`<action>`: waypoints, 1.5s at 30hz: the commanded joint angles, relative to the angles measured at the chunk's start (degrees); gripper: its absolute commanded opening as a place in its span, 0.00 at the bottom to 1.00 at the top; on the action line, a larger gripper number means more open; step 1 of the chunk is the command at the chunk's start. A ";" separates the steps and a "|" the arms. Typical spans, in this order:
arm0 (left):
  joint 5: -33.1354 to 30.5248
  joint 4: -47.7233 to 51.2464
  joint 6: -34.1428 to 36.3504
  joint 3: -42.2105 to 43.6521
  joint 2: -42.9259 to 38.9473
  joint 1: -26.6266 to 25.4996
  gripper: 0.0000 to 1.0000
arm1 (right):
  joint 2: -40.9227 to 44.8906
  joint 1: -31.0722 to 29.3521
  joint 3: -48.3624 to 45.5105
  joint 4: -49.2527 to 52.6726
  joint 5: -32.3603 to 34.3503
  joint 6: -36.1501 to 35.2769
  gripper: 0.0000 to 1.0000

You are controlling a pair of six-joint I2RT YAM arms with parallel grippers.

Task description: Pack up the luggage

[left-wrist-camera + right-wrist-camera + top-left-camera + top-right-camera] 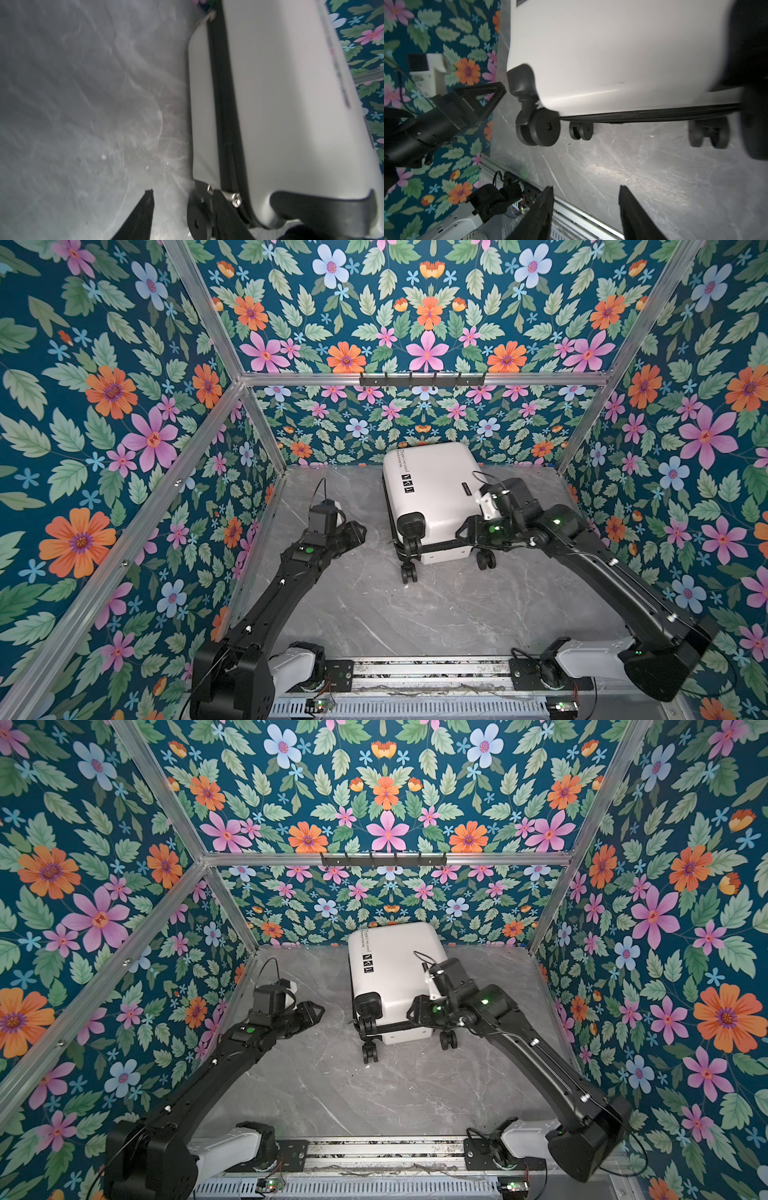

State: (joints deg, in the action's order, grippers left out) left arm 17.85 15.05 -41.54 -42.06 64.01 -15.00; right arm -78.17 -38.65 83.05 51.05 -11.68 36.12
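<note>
The luggage (pixel 432 489) (pixel 390 965) is a white hard-shell suitcase. It lies shut on its side at the back middle of the table, with its black wheels (pixel 409 572) pointing toward the front. My left gripper (pixel 353 531) (pixel 182 191) hovers just left of the wheel end, open, with only table between its fingers. My right gripper (pixel 467 533) (pixel 585 188) is at the suitcase's front right corner, also open and empty. The left wrist view shows the black zipper band on the shell (pixel 280 104). The right wrist view shows the shell (pixel 612 52) and the left gripper (pixel 479 99) beside a wheel housing.
The grey marble table (pixel 415 614) is enclosed by floral walls on three sides. A black hook rack (pixel 424 379) hangs on the rear frame bar. The arm bases sit on a metal rail (pixel 428 672) along the front edge.
</note>
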 commanded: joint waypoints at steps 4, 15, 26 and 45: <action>11.78 -29.55 -38.20 17.63 -3.42 0.42 0.48 | -10.60 -10.99 8.68 -1.50 4.40 3.69 0.52; 10.84 -89.20 -66.40 25.01 20.44 -0.23 0.56 | -13.30 -11.58 9.66 -2.63 3.29 6.13 0.53; 8.97 -105.36 -72.19 25.52 34.17 -5.12 0.44 | -13.15 -11.01 11.29 -0.59 5.66 6.06 0.53; 12.18 -105.54 -59.86 27.20 37.45 -4.40 0.52 | -12.97 -9.87 9.68 -1.22 3.42 7.65 0.53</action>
State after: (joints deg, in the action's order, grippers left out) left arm 30.17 -78.70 -99.22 -14.81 98.72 -19.44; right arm -91.13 -48.53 92.90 49.69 -7.66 43.31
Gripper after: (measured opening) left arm 0.527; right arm 0.533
